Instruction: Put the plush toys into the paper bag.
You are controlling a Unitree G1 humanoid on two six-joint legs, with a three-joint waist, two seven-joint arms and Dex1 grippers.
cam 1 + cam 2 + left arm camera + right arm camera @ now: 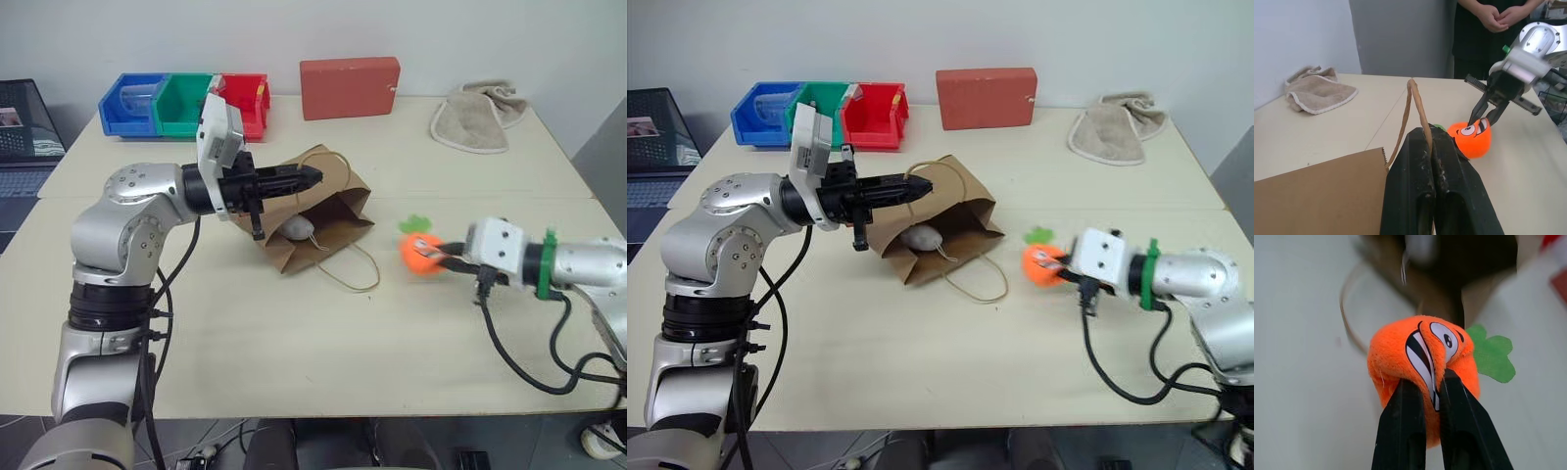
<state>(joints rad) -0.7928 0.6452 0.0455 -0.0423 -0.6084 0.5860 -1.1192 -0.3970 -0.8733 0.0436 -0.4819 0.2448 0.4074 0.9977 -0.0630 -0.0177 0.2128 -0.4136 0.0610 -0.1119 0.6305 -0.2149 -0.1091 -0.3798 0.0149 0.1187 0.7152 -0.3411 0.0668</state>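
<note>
A pale beige counter [294,343] carries a brown kraft paper bag with thin tan twisted-cord loop handles [328,220], lying on its side near the middle with its mouth turned toward the robot. The left end effector [312,177], two black fingers pressed together, is closed on the bag's upper cord handle [1413,105] and holds that edge lifted, so the mouth gapes. Inside the opening rests the white egg-shaped plush toy [298,229].

To the right of the bag and clearly apart from it, the right end effector [438,254] is clamped on the small orange smiling carrot plush toy with a green felt top [419,251]. In the right wrist view the two black fingers [1403,431] pinch the soft front of the carrot, at its printed face. The toy appears to be raised off the counter.

The step in hand looks like carrying the second toy to the bag, the first already being in. The next move probably calls for bringing the carrot across to the open mouth, low enough to pass under the lifted handle, then releasing it inside while the left end effector holds the bag open.
</note>
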